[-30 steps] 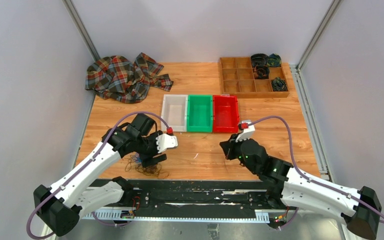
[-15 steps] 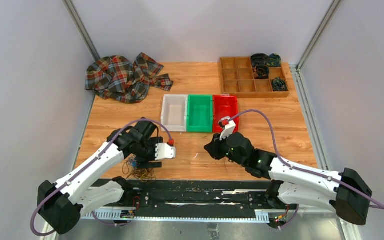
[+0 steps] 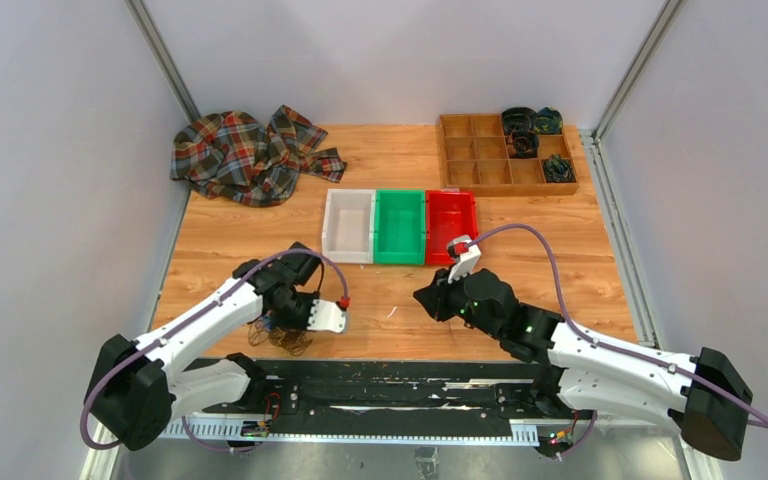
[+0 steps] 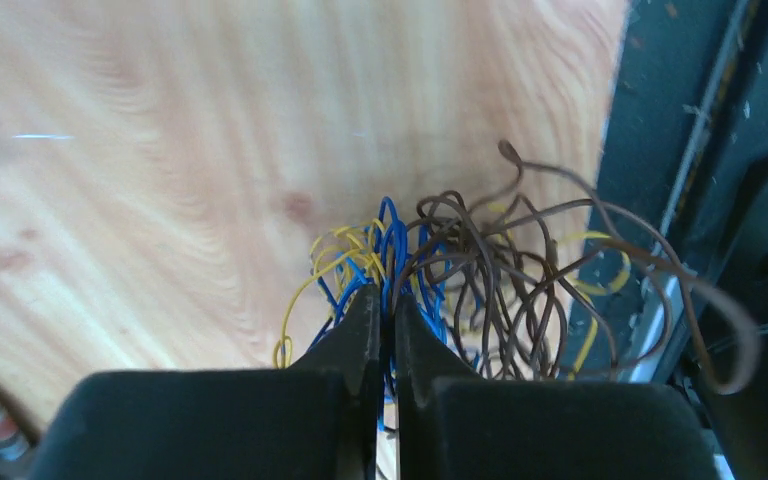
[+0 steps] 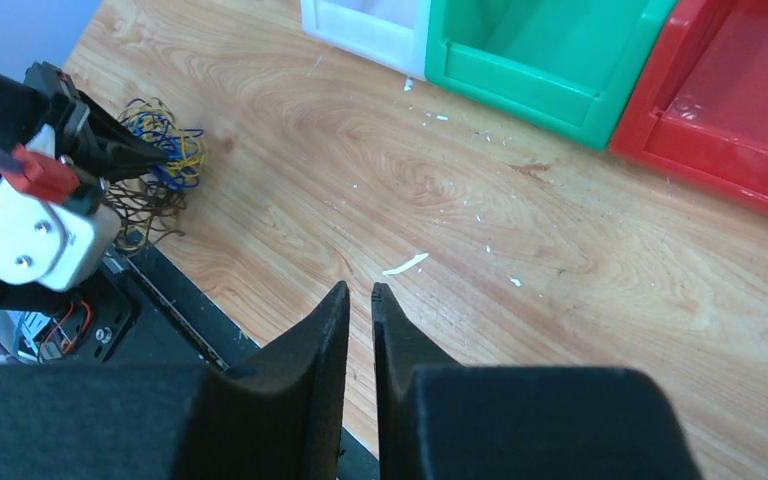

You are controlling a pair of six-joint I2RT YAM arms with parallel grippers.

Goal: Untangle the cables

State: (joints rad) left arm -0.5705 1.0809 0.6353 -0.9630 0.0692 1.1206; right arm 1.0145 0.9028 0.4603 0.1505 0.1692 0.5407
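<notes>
Cables (image 4: 460,290) bunched in one loose tangle of blue, yellow and dark brown strands, at the near left edge of the desk (image 3: 560,290), right against the black rail (image 3: 390,385) that runs along the front. Dark loops on the rail side, a few arching out over it. Blue and yellow packed tighter on the wood side. On the wood or just clear of it: hard to tell.

Gripped at the blue part by the left fingers (image 4: 360,330), closed down to a thin slit with blue strands caught between the tips. Left arm bent low over that corner, wrist turned toward the rail.

Well apart to the right, over bare wood near the middle of the desk: right fingers (image 5: 332,310), drawn together to a narrow gap with nothing between them, clear of the surface. Just beyond their tips, a small white scrap (image 5: 405,264) lying flat on the wood among finer pale specks.

Farther back, three bins side by side in a row, walls touching: white bin (image 3: 348,225) on the left, green bin (image 3: 400,227) in the middle, red bin (image 3: 451,225) on the right.

Crumpled in the far left corner, a plaid cloth (image 3: 245,155). At the far right, a wooden tray (image 3: 470,150) split into compartments, dark coils in several on its right side.
</notes>
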